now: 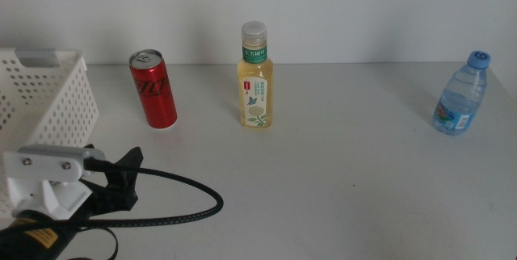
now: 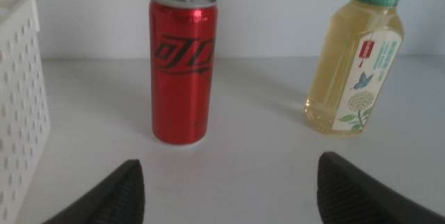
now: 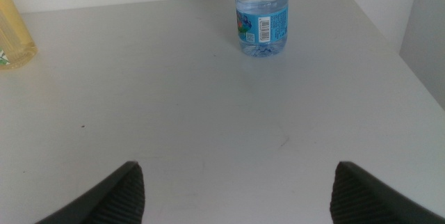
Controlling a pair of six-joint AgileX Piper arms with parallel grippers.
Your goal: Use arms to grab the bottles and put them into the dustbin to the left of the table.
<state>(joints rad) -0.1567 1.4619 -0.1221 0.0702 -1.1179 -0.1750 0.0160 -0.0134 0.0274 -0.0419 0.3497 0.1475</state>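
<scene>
Left gripper is wide open and empty, low at the table's near-left, aimed at the upright red can straight ahead, just right of the dustbin. Right gripper, also open and empty, faces the upright water bottle far right. Count: one can, one yellow bottle mid-table, one water bottle, one dustbin. Left arm looks nearer the can.

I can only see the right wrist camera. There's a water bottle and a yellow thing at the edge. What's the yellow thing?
Observer: A pale-yellow drink bottle with a grey cap, standing upright.
Operator: Anything else to grab?
Observer: Yes, a red can stands beside it, nearer the white dustbin.
Operator: Where's the other arm?
Observer: The left gripper is open, facing the can without touching it.
</scene>
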